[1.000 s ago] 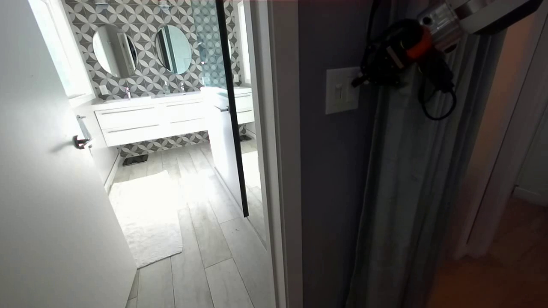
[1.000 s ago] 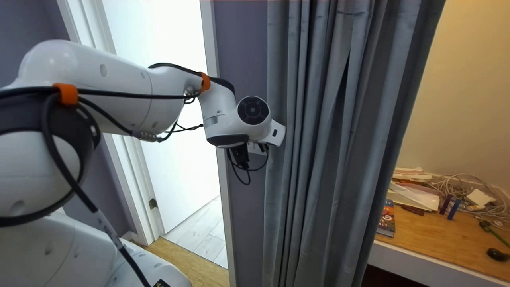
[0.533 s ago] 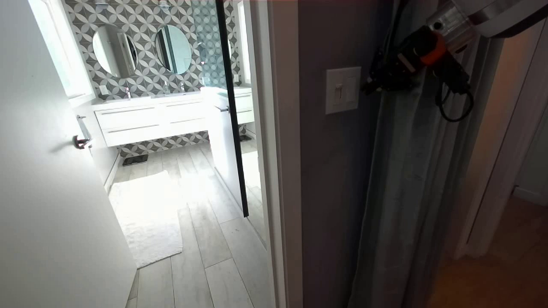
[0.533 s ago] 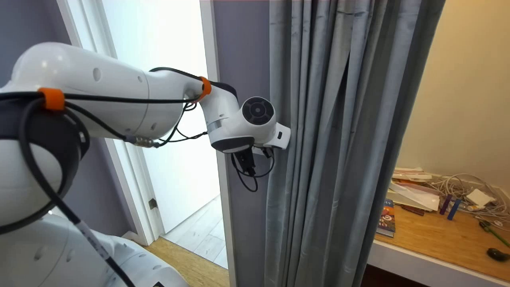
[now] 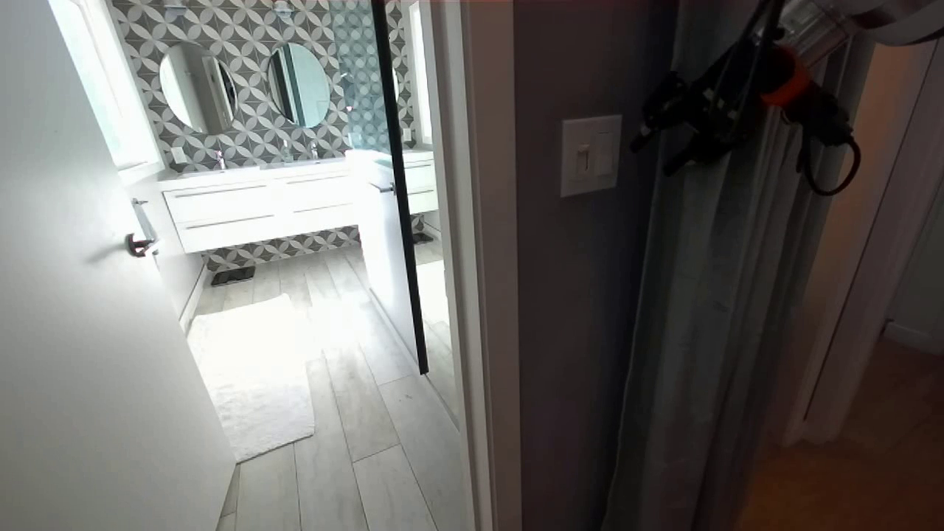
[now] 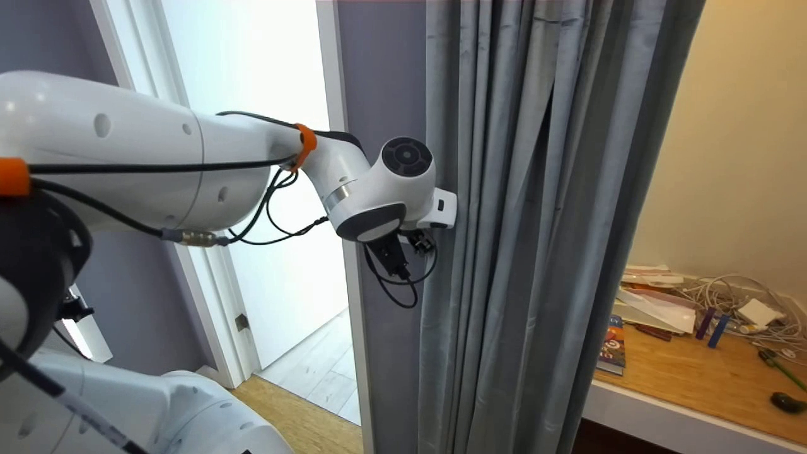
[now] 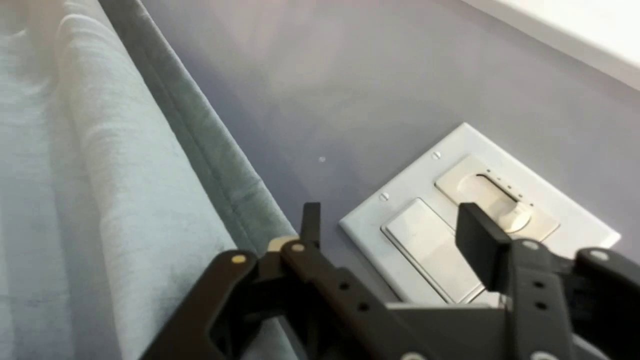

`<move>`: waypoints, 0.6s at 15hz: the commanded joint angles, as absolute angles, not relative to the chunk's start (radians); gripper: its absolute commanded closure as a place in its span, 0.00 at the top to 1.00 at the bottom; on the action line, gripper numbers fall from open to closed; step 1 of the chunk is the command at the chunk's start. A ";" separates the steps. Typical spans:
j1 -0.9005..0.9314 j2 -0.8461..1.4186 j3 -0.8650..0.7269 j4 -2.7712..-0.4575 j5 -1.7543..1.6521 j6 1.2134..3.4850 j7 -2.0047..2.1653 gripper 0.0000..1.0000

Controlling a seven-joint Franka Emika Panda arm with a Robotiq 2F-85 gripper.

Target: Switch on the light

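2 controls on the white light-switch plate (image 7: pixel 439 204) appear in detail only in the wrist view, a rocker paddle (image 7: pixel 425 245) and a dimmer slider (image 7: pixel 475 187) with its knob (image 7: pixel 515 217) at 1 end of its travel, while the end effector (image 7: pixel 392 231) has its 2 fingers (image 7: pixel 482 245) spread. In an exterior view the plate is on the wall (image 5: pixel 568 295) between the door frame (image 5: pixel 490 221) and the gray curtain (image 5: pixel 693 295), the end effector just beside it but apart, and 2 rounded mirrors (image 5: pixel 299 85) hang farther off; in an exterior view a book (image 6: pixel 611 347) lies on the wooden surface (image 6: pixel 712 384), its cover letters too small to read surely.
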State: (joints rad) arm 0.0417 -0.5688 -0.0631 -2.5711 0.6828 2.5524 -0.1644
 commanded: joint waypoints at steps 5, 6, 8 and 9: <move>-0.023 -0.713 -0.015 -2.595 0.373 2.351 0.028 1.00; -0.024 -0.726 -0.009 -2.594 0.346 2.329 0.045 1.00; -0.018 -0.753 0.001 -2.592 0.307 2.291 0.060 1.00; -0.012 -0.769 0.005 -2.592 0.294 2.273 0.062 1.00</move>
